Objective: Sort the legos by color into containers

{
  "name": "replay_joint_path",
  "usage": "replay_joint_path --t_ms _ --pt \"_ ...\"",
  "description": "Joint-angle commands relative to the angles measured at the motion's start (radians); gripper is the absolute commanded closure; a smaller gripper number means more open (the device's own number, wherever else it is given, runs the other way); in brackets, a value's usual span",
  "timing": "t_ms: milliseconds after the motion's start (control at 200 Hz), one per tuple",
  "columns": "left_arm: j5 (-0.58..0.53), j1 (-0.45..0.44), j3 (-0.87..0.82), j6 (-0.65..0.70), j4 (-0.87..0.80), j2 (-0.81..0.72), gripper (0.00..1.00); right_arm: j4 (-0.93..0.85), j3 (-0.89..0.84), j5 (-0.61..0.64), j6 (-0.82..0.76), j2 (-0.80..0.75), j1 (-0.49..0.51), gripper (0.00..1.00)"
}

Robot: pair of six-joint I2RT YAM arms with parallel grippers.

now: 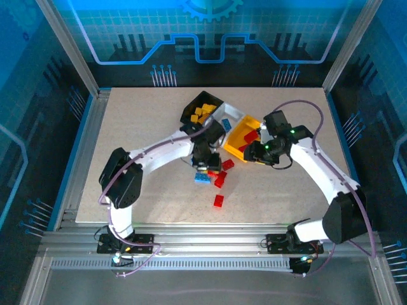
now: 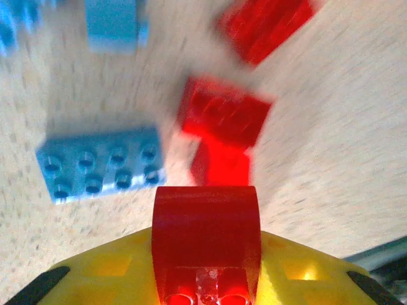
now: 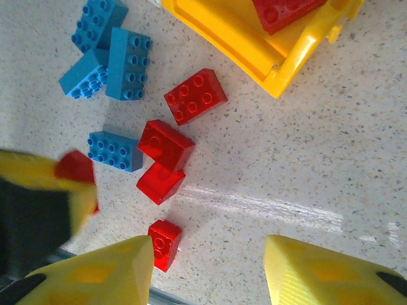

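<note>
A pale, speckled desk sits inside an enclosure of blue walls printed with bright circuit-like lines. Silver metal posts rise at the back corners. Slotted aluminium rails run along the near edge.

I can read no text, label, brand or number here. The blue back wall carries a gear emblem and circuit-style lines, with no letters. Any marks on the studs of the legos are too small to read.
</note>
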Motion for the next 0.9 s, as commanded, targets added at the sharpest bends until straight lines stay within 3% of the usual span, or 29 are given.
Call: replay_joint_path --t_ms 0,210,345,595,695,895 --pt "0.074 0.051 0.166 -0.029 0.01 0.058 0.66 0.023 -0.021 -0.022 0.023 -0.072 -0.019 0.49" --pt "0.078 0.067 0.628 -0.011 -0.082 0.353 0.66 0.062 -0.076 0.002 0.043 -0.203 -0.026 0.5" --pt "0.081 0.066 0.818 -0.022 -0.11 0.495 0.65 0.071 -0.11 0.008 0.056 -0.283 -0.029 0.49" --pt "0.077 0.081 0.87 -0.046 -0.069 0.59 0.64 0.013 -0.146 0.041 0.054 -0.377 -0.031 0.49" --pt "0.081 0.082 0.882 -0.059 -0.062 0.606 0.53 -0.009 -0.158 0.048 0.048 -0.404 -0.033 0.49" --pt "0.084 0.083 0.886 -0.08 -0.063 0.588 0.44 -0.015 -0.189 0.045 0.062 -0.431 -0.033 0.49"
